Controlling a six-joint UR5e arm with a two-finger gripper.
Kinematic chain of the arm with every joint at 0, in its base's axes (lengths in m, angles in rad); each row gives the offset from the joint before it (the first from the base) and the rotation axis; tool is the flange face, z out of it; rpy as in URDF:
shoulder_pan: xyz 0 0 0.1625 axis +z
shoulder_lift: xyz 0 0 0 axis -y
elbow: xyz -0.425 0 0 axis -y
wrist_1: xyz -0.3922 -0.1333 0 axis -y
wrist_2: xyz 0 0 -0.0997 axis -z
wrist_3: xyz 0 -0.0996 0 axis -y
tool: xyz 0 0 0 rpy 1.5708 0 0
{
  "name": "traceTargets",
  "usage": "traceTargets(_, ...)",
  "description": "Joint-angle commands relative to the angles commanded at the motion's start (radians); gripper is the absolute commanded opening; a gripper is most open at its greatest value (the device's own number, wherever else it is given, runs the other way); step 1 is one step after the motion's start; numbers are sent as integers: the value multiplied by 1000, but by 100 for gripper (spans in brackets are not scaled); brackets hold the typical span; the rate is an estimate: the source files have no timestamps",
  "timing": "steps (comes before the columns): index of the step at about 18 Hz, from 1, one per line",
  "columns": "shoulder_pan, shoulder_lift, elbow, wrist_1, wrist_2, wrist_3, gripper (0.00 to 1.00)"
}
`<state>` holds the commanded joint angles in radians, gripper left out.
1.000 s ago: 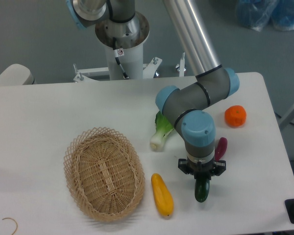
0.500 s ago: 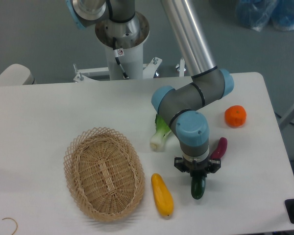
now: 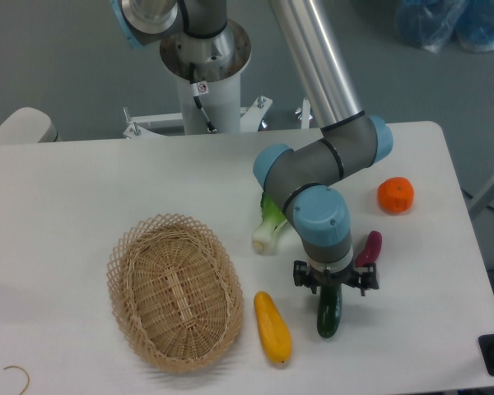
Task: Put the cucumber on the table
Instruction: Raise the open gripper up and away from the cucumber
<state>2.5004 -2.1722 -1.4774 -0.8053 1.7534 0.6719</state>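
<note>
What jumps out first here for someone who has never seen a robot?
The big grey and blue arm reaches down mid-table, its gripper over a dark green cucumber lying on the white table. Left of it sit a yellow squash and a woven basket.

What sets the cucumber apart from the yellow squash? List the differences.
The cucumber is dark green; the yellow squash is bright yellow. The cucumber looks slimmer than the squash. The cucumber sits under the gripper, while the squash lies free beside the basket. Both are elongated, with rounded ends.
</note>
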Motion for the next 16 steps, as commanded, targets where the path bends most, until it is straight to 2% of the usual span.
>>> traceTargets(3,-6,21,43,-9,-5,29,100)
traceTargets(6,-9,58,66,-32,5,176,100)
traceTargets(8,14,101,65,-87,-3,295,100)
traceTargets(10,40,141,63,-106,-12,469,100)
traceTargets(12,83,175,58,-123,-78,590,100)
traceTargets(13,110,196,60,-150,-110,639,100)
traceTargets(14,132,212,65,-185,-124,693,100)
traceTargets(16,153,224,71,-216,-120,796,100)
